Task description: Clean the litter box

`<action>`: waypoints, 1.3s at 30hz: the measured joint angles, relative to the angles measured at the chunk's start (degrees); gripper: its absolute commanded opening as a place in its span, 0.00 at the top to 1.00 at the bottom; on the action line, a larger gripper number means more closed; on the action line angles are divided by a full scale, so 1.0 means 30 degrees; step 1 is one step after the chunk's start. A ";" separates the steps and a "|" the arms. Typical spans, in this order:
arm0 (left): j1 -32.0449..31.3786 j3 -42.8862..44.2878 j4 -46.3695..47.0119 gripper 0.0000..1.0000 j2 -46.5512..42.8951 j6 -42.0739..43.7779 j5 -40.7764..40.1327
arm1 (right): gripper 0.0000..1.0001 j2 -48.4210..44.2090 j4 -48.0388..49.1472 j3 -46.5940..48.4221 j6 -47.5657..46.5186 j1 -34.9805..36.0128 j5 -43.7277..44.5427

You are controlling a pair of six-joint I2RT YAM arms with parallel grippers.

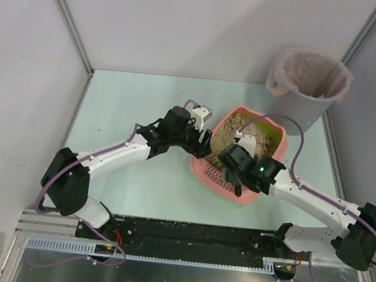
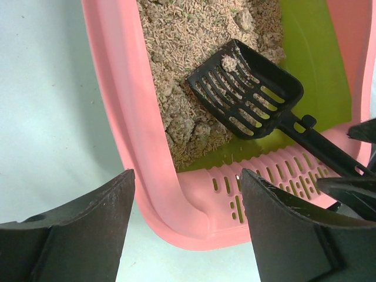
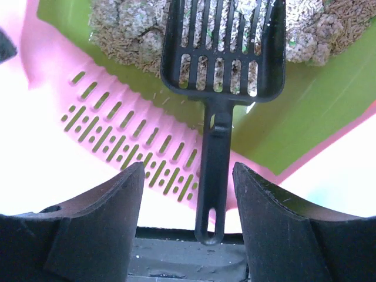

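Note:
The pink litter box (image 1: 280,134) lies mid-table with beige litter (image 1: 226,135) heaped at its left side and bare yellow-green lining (image 2: 311,64) on the other side. A black slotted scoop (image 3: 223,47) rests head-down on the litter, with a small clump (image 2: 228,61) in it. Its handle (image 3: 214,176) runs back over the slotted rim (image 3: 135,141). My right gripper (image 3: 188,166) is open around the handle end, with a gap on both sides. My left gripper (image 2: 187,175) is open, its jaws straddling the near-left corner of the box (image 2: 200,217) without pinching it.
A grey bucket (image 1: 308,82) lined with a pinkish bag stands at the back right, beyond the box. The pale green tabletop (image 1: 138,103) is walled at the back and on both sides. Both arms meet over the near end of the box.

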 measured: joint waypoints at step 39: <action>-0.1668 -0.1698 0.2922 0.01 -0.2455 0.3198 0.1909 | 1.00 -0.5151 -0.2943 -0.4634 0.8029 0.7278 0.7796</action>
